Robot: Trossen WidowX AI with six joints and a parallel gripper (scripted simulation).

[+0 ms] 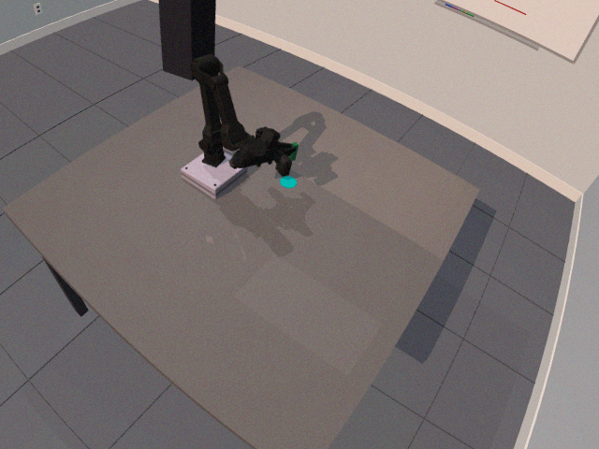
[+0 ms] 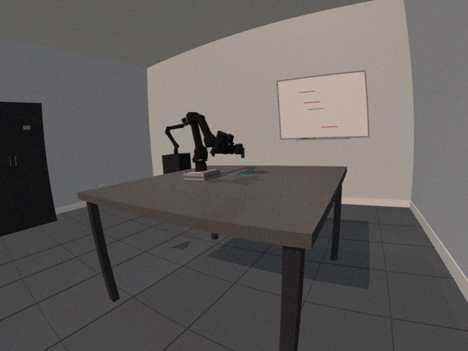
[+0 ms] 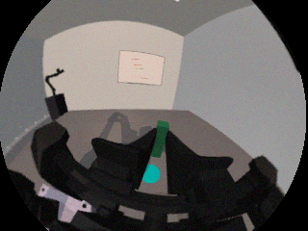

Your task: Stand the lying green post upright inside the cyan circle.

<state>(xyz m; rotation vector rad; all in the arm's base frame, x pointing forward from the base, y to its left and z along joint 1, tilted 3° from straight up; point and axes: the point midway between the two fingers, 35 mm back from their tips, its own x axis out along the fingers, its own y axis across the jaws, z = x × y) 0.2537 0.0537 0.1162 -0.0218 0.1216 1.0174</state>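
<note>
The green post (image 1: pixel 294 152) (image 2: pixel 243 153) (image 3: pixel 161 140) is held in the air above the table, upright or nearly so in the exterior view. My gripper (image 1: pixel 292 154) (image 2: pixel 242 150) (image 3: pixel 161 131) is shut on it, with the fingers pointing roughly level, and hides part of the post. The cyan circle (image 1: pixel 288 181) (image 2: pixel 243 175) (image 3: pixel 151 173) lies flat on the table below the gripper. In the wrist view it shows between the fingers, below the post's lower end. Nothing stands on it.
The arm's pale base plate (image 1: pixel 205 177) (image 2: pixel 196 175) (image 3: pixel 72 206) sits on the table (image 1: pixel 159 270) (image 2: pixel 227 204) near the circle. Dark shadows of the arm fall on the table around the circle. A dark pedestal (image 2: pixel 175 161) with another arm stands behind the table.
</note>
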